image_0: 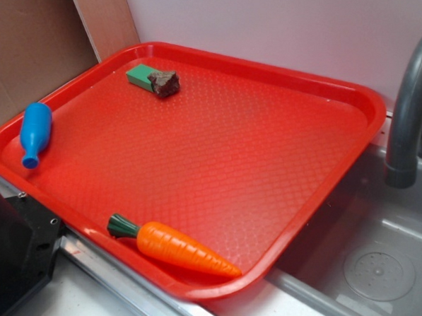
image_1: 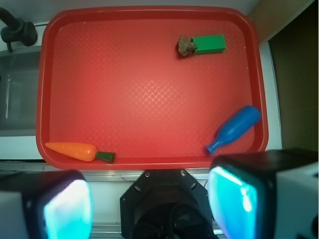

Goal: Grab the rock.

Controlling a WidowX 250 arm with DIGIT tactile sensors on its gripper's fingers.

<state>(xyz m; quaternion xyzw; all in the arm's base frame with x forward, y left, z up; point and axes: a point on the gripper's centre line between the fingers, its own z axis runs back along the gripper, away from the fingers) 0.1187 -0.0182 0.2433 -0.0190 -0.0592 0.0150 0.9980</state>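
While gripper (image_1: 149, 204) hangs wide open above tray (image_1: 149, 159), rock (image_1: 187, 46) touches green block (image_1: 209, 44) end.

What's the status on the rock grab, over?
Gripper open, high above the red plastic tray, holding nothing. Small dark brown-grey rough rock at the far side, touching the flat green rectangular block. Approach from above unobstructed.

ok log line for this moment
gripper open, high over tray | rock touching green block | ungrasped
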